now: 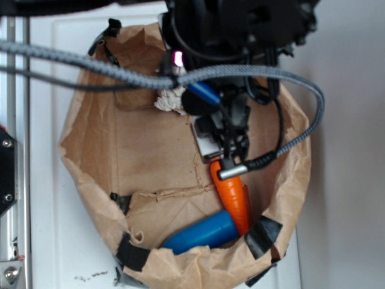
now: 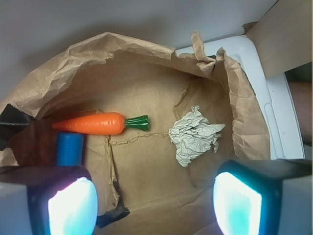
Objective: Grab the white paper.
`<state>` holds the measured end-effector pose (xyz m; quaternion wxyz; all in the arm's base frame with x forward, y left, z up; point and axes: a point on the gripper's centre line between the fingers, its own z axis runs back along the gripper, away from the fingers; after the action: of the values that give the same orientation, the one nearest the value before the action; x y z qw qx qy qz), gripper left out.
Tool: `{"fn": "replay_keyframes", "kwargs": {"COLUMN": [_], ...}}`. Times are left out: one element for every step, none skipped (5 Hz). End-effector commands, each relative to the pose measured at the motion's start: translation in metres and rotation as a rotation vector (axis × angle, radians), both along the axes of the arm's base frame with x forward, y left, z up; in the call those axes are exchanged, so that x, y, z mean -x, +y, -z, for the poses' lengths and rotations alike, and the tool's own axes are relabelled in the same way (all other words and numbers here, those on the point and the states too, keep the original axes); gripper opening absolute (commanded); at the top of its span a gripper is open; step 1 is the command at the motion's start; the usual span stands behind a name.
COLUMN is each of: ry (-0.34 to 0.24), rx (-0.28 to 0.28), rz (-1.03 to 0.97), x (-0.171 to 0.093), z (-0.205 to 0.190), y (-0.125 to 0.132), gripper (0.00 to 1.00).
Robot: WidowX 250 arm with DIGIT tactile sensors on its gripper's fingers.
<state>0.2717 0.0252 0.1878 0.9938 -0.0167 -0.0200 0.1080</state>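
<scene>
In the wrist view the gripper (image 2: 154, 203) stands spread wide at the bottom of the frame, empty, touching nothing; the white paper (image 2: 194, 135) lies centre-right on the brown paper bag (image 2: 146, 88) floor, right of the carrot (image 2: 93, 123).

A lab-style test rig: a taped brown paper bag (image 1: 150, 156) on a white tray (image 2: 254, 73), with braided cables (image 1: 90, 66) overhead.

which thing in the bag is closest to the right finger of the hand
The white paper: the crumpled wad lies just above the right finger, while the carrot and blue tube sit over by the left one.
</scene>
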Motion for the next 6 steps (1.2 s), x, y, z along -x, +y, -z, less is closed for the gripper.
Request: {"fn": "replay_keyframes", "kwargs": {"ry": [-0.067,-0.039,-0.073,-0.078,-0.062,-0.077], "rx": [0.020,0.002,-0.027,-0.027,-0.046,-0.043], "rz": [-0.193,-0.354,-0.506,-0.556,-0.593,-0.615], "x": [0.012,0.008,0.001,-0.015,-0.023,-0.023], "z": [-0.011,0.008,0.039,0.071,0.089,0.092], "y": [0.013,0.010,0.009,0.015,0.022,0.033], "gripper": [1.00,1.00,1.00,1.00,1.00,1.00]}}
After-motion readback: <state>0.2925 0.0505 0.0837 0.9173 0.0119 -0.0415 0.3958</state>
